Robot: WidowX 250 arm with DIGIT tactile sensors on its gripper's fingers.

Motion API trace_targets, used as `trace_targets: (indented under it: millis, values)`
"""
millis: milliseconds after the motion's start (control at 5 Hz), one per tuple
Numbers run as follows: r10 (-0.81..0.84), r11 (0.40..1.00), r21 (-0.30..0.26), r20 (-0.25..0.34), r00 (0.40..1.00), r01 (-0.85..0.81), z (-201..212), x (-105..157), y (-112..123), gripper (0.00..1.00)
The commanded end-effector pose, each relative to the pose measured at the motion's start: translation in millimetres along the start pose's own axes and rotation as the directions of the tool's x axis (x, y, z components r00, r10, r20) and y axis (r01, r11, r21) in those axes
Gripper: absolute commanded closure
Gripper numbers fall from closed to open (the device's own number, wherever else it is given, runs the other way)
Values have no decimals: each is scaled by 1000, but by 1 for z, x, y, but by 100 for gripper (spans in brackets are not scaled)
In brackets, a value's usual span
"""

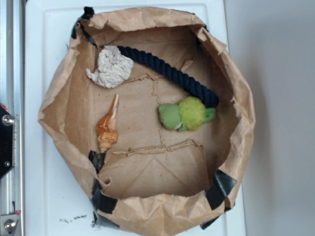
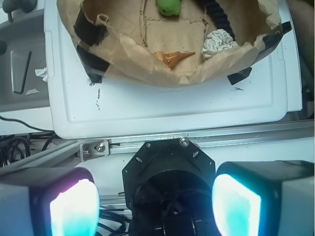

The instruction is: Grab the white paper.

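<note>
In the wrist view the gripper [image 2: 155, 206] hangs back from the white tabletop [image 2: 167, 105], outside the brown paper bag [image 2: 147, 69], with its two glowing fingers [image 2: 74, 209] spread wide apart and nothing between them. The white paper [image 2: 218, 42] lies well apart from them, toward one o'clock from the fingers, inside the bag and close to its near wall. From the exterior view (where the arm is out of sight) the white paper [image 1: 112, 67] sits at ten o'clock on the bag's [image 1: 236, 98] floor, touching one end of a dark blue rope [image 1: 170, 73]. An orange seashell [image 1: 108, 128] lies at eight o'clock, and a green plush toy [image 1: 186, 114] at three o'clock, beside the rope's other end.
</note>
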State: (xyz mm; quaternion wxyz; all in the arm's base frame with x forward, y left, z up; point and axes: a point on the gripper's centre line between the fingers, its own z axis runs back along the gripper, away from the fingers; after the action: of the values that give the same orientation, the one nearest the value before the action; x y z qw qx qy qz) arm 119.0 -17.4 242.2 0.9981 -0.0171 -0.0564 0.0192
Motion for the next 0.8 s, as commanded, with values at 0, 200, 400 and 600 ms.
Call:
trace_targets:
  millis: [0, 200, 400, 600]
  values:
    - [0, 1000, 0, 0, 1000, 0, 0, 0, 0, 0]
    - [30, 999, 13, -5, 1000, -30, -13, 44, -7, 0]
    - [84, 996, 30, -15, 996, -84, -23, 79, -13, 0]
    - [38, 999, -9, 17, 999, -37, -21, 75, 1, 0]
